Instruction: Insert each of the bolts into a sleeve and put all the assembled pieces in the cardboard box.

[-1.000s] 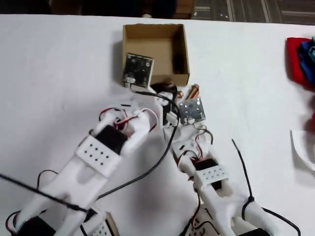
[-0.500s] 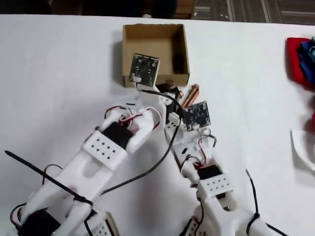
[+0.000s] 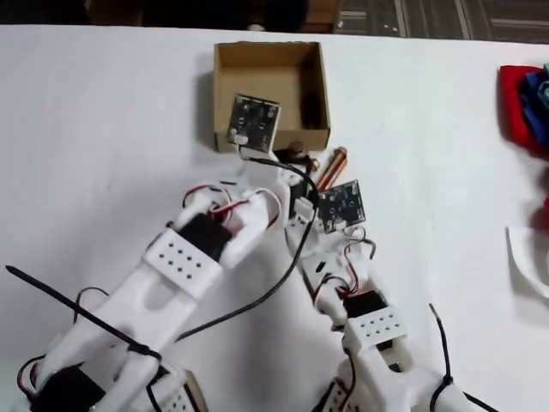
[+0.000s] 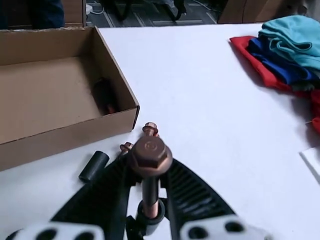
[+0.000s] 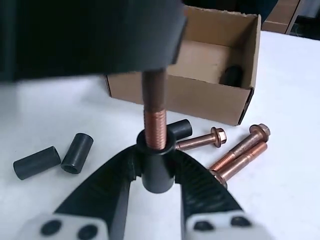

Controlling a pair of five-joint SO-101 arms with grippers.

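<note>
My left gripper [image 4: 149, 161] is shut on a copper bolt [image 4: 149, 152], head up. The bolt's threaded shaft [image 5: 154, 120] runs down into a black sleeve [image 5: 156, 170], and my right gripper [image 5: 156, 166] is shut on that sleeve. In the high view both grippers meet just in front of the cardboard box [image 3: 268, 53]. The box [image 4: 55, 135] holds one dark piece [image 4: 105, 95]. Three loose bolts [image 5: 240, 147] and three loose sleeves [image 5: 77, 152] lie on the table beside the box [image 5: 200, 102].
A pile of red and blue cloths [image 3: 523, 103] lies at the table's right edge, with a white object [image 3: 525, 262] below it. Black cables trail over both arms. The table's left side is bare white.
The right arm has drawn back slightly toward the near edge and its wrist has turned. The left arm has shifted a little to the right. Both grips are unchanged.
</note>
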